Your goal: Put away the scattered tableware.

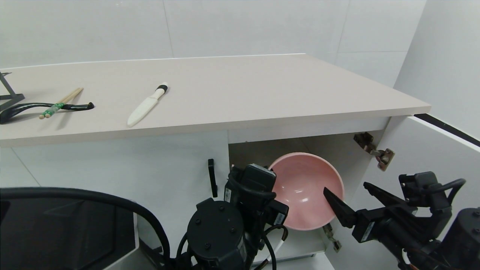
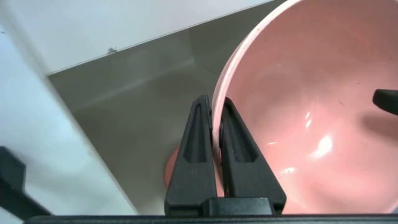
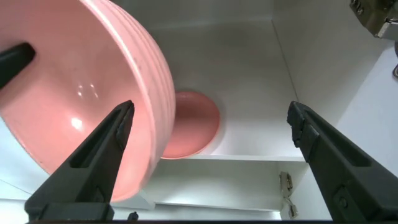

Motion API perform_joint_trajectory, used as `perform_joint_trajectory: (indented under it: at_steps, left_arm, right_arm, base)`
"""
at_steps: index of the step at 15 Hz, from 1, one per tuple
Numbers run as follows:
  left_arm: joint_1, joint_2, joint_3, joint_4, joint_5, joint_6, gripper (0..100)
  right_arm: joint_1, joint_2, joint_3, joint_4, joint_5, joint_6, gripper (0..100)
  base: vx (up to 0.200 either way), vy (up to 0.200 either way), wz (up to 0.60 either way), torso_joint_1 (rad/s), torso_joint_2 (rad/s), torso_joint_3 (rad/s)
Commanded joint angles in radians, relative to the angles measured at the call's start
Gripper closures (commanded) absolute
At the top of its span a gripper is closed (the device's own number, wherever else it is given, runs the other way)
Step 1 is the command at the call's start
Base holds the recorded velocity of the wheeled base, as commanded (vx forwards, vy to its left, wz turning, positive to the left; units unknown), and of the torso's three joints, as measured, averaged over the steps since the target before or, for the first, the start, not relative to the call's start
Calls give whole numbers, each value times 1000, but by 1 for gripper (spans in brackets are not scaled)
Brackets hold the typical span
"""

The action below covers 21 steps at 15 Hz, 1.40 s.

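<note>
- Pink bowl (image 1: 305, 191) is held tilted at open cabinet (image 1: 262, 150), below surface (image 1: 243, 90).
- L gripper (image 2: 216, 106): fingers clamped on bowl rim.
- R gripper (image 1: 345, 186): fingers spread wide apart, near bowl.
- Pink plate (image 3: 194, 124) is seen inside cabinet, behind bowl.
- Knife (image 1: 147, 104), chopsticks (image 1: 60, 103) & black utensil (image 1: 22, 108) are laid on surface.

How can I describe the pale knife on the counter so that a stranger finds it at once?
Look at the long beige countertop. A few utensils lie on its left part, and the knife is the rightmost, lying alone near the front edge. Unlike the wooden chopsticks, which rest across a curved black utensil, it is cream-white with a black band near its far end.
</note>
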Motion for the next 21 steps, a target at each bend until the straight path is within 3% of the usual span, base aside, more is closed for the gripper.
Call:
perform_joint_trajectory:
  at_steps: [1,9,10,17,18,21]
  left_arm:
    - [0,-13,6,-1,-1,0,100]
    - [-24,47,2,-1,-2,26,100]
    - [-24,47,2,-1,-2,35,100]
    - [-24,50,5,-1,-4,32,100]
    - [-27,51,3,-1,-4,30,0]
    - [-55,50,5,-1,-4,27,0]
  right_arm:
    - [0,11,0,-1,0,0,0]
    - [12,55,0,-1,0,4,0]
    - [17,66,0,-1,0,4,100]
    - [63,69,0,-1,-29,4,100]
    - [69,72,0,-1,-31,4,100]
    - [61,109,0,-1,-32,6,100]
  base:
    - [0,0,0,0,0,0]
    - [0,0,0,0,0,0]
    - [0,0,0,0,0,0]
    - [0,0,0,0,0,0]
    - [0,0,0,0,0,0]
    - [0,0,0,0,0,0]
